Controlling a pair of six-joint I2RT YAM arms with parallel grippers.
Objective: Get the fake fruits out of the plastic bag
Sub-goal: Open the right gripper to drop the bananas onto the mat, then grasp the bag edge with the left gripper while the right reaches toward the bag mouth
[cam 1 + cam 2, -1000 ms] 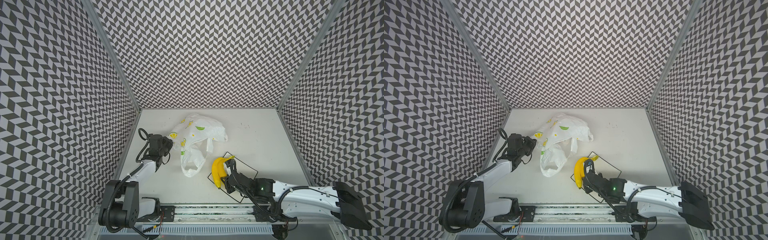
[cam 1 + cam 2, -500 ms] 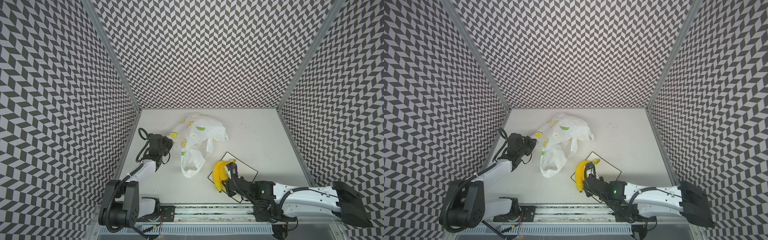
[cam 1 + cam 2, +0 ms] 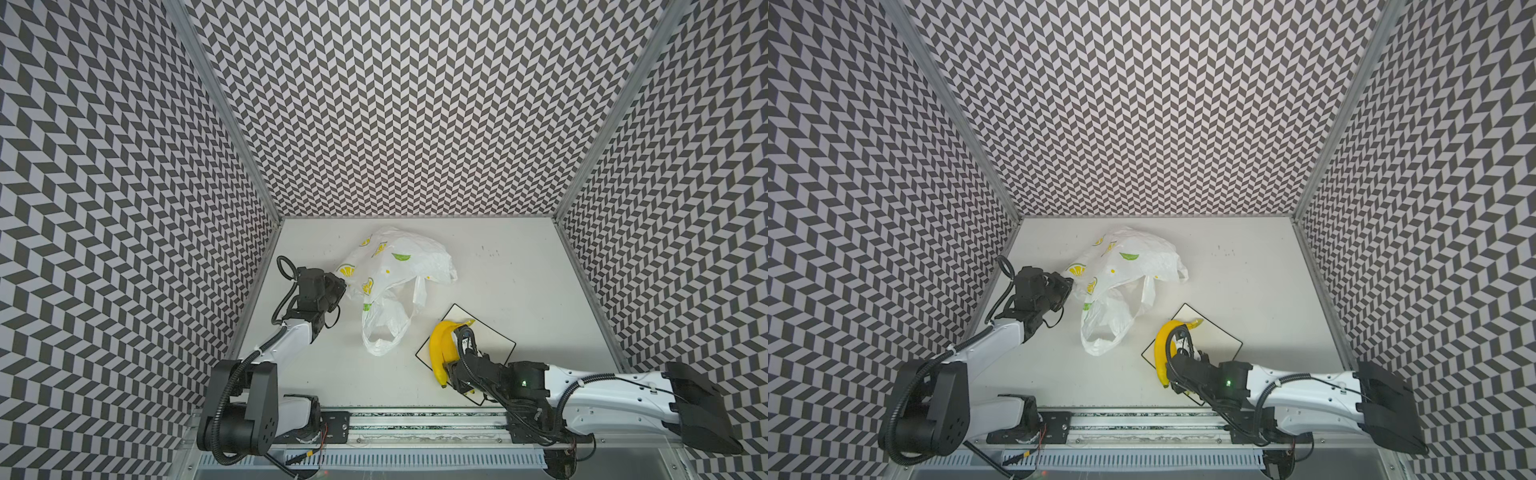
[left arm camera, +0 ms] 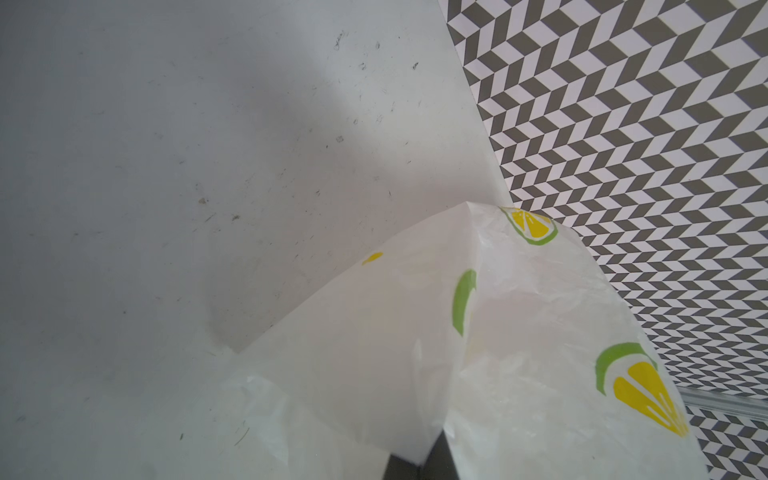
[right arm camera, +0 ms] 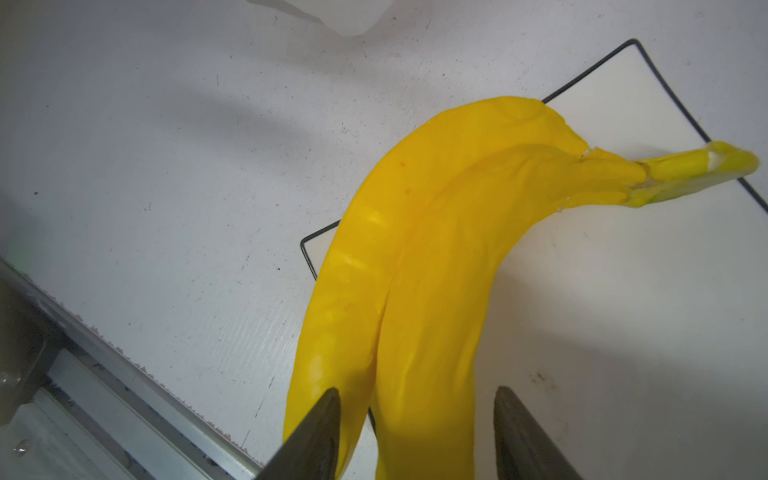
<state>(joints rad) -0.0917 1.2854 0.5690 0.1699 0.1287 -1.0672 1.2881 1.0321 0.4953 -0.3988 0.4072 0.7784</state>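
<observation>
The right gripper (image 5: 415, 399) has its jaws apart around the tip end of the bunch of bananas (image 5: 436, 249). One finger (image 5: 316, 436) overlaps the edge of the outer banana. The other finger (image 5: 523, 440) stands clear of the fruit, with a gap showing between them.

The bunch lies flat. Its long axis runs out from this gripper across the line of the arm, in a gentle curve. The greenish stem (image 5: 685, 166) is the far end, well beyond the fingertips, and it points away from the gripper over the square black-rimmed plate (image 5: 623, 270). The blunt tips point back toward the wrist. The outer banana bulges past the plate's edge over the bare table (image 3: 498, 270); the inner one lies on the plate.

The left gripper (image 3: 338, 286) is closed on a pinch of the plastic bag (image 3: 399, 266), whose lemon-printed film rises taut to the fingers in the left wrist view. The bag spreads out ahead of those fingertips. Its handle loop (image 3: 384, 345) trails toward the right gripper, near the bananas but apart from them.
</observation>
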